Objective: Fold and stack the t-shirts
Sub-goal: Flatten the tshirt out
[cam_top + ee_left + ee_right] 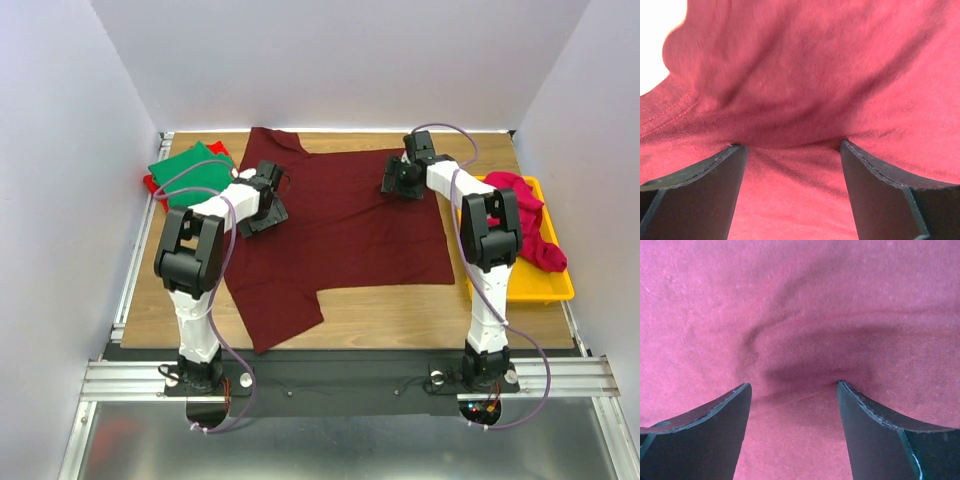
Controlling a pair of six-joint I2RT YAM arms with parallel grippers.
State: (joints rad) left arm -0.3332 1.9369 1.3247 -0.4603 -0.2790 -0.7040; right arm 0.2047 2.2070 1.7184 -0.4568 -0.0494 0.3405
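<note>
Maroon shirt (340, 230) lies spread flat over the middle of the tabletop, with one sleeve toward the far edge and the other toward the near edge. A folded green shirt (190, 170) sits at the far left corner. A pink shirt (530, 225) is heaped in the yellow tray (520, 292) along the right edge.

The left gripper (262, 205) presses down on the maroon shirt's left part and the right gripper (398, 182) on its far right part. In both wrist views the jaws stand wide apart with the tips on the cloth. A shallow pucker has risen between them, and nothing is gripped yet.

The step in hand looks like taking hold for the first fold. Next, both grippers would need to close on the puckers, pinching only cloth, then lift together and carry that side across evenly.
</note>
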